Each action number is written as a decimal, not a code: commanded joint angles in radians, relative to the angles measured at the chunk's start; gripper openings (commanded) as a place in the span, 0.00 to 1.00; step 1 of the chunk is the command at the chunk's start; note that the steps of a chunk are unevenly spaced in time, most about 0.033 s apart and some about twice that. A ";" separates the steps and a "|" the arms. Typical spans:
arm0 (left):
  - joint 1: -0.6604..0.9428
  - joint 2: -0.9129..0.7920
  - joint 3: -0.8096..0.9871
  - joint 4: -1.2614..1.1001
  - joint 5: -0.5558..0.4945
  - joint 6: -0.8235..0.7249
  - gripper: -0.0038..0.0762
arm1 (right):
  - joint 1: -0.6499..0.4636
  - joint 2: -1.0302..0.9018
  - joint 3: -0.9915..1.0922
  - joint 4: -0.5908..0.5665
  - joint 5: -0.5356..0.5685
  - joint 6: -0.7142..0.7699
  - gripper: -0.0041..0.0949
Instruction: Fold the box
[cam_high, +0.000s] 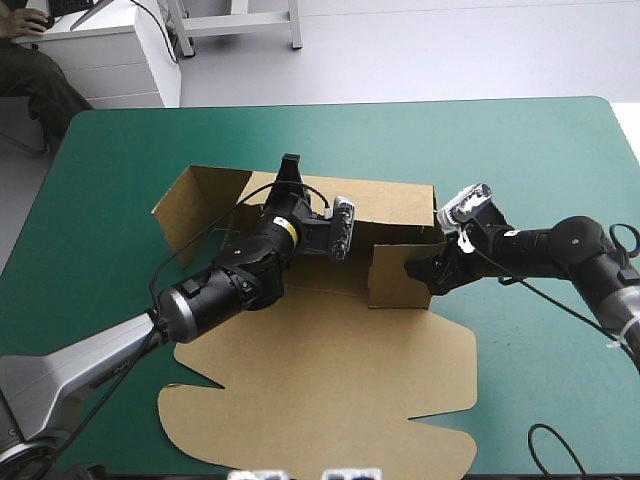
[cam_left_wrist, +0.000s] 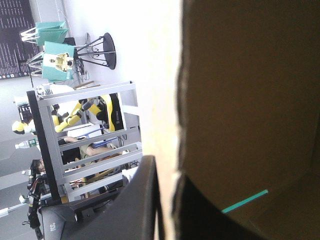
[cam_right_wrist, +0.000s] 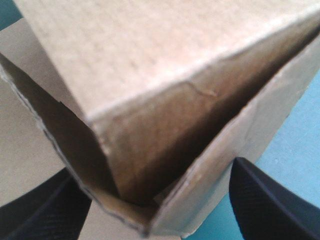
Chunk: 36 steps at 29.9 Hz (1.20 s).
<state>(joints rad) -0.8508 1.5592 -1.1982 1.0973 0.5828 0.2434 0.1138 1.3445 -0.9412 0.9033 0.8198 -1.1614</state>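
Cardboard is taking up the middle of the high view. The box (cam_high: 330, 400) is lying on the teal-green tabletop (cam_high: 540, 160), with its flat lid spreading toward the lower edge of the frame. Its rear wall is standing upright across the centre, and a side flap is splaying toward the upper left. The left gripper (cam_high: 291, 165) is reaching in from the lower left, its fingers pinching the rear wall's top edge. The right gripper (cam_high: 420, 268) is coming in from the right of the frame and meeting the box's right front corner.

In the left wrist view, the black fingers (cam_left_wrist: 145, 200) are clamping the brown wall, whose edge is running between them. A sliver of tabletop (cam_left_wrist: 245, 201) is showing beyond.

In the right wrist view, the fingers (cam_right_wrist: 272, 200) are standing wide apart, with the box's raised corner sitting between them. Bare tabletop (cam_right_wrist: 300, 130) is lying beside it.
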 joint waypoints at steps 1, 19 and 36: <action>-0.004 -0.019 -0.013 -0.096 -0.021 -0.001 0.04 | 0.064 -0.031 -0.022 0.016 -0.059 0.028 0.71; -0.004 -0.019 -0.013 -0.228 0.041 0.118 0.04 | 0.285 -0.034 -0.024 -0.458 -0.234 0.535 0.02; -0.004 -0.019 -0.013 -0.219 0.058 0.133 0.04 | 0.285 -0.036 -0.024 -0.451 -0.134 0.509 0.02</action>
<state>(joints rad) -0.8489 1.5481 -1.2098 0.9563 0.6174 0.3881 0.3868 1.3242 -0.9460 0.4070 0.5844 -0.6116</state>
